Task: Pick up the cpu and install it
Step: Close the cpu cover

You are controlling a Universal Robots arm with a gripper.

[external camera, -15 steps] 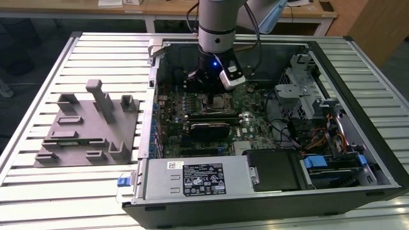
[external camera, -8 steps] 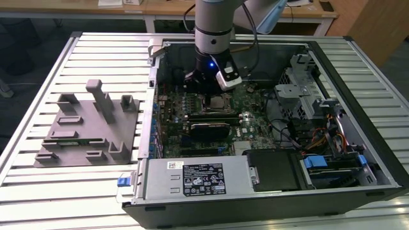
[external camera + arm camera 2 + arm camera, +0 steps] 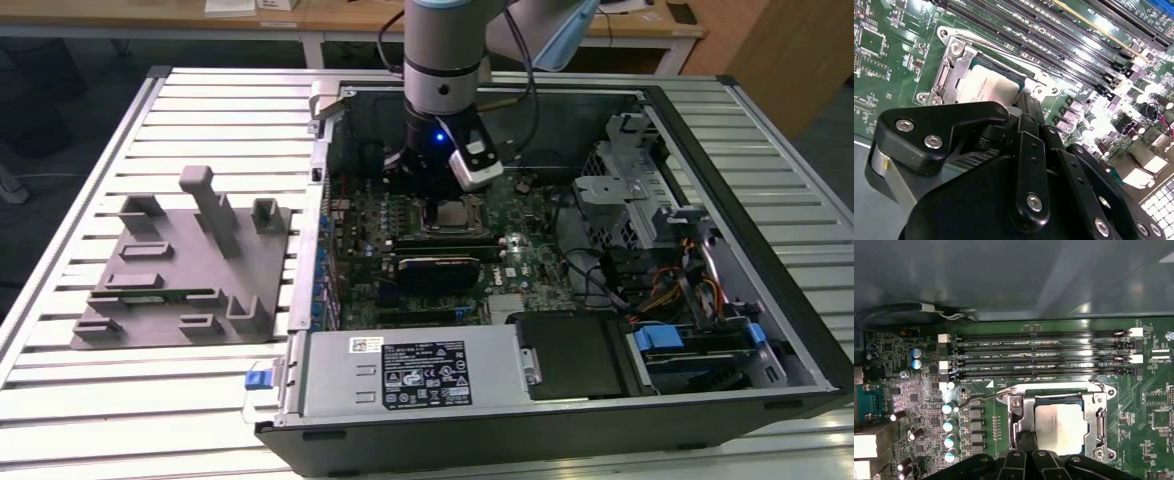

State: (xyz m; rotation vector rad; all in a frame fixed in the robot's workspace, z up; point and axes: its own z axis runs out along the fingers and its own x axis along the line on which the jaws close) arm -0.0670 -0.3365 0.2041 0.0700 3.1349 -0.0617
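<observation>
The cpu point(image 3: 1061, 425), a silvery square chip, lies flat inside the metal socket frame point(image 3: 1099, 415) on the green motherboard, with the load plate lowered. In the second wrist view the cpu point(image 3: 986, 85) sits just beyond my black fingers. My gripper point(image 3: 1026, 440) hangs directly over the socket's edge, its two fingers pressed together with nothing seen between them. In the exterior view the gripper point(image 3: 434, 198) reaches down into the open computer case above the cpu point(image 3: 461, 212). The part of the chip under the fingers is hidden.
Long black memory slots point(image 3: 1039, 357) run beside the socket, and the socket's thin lever point(image 3: 979, 400) sticks out toward a row of capacitors point(image 3: 949, 425). A grey parts fixture point(image 3: 180, 265) sits on the slatted table. Power supply point(image 3: 407, 370) and drive cage point(image 3: 641, 190) crowd the case.
</observation>
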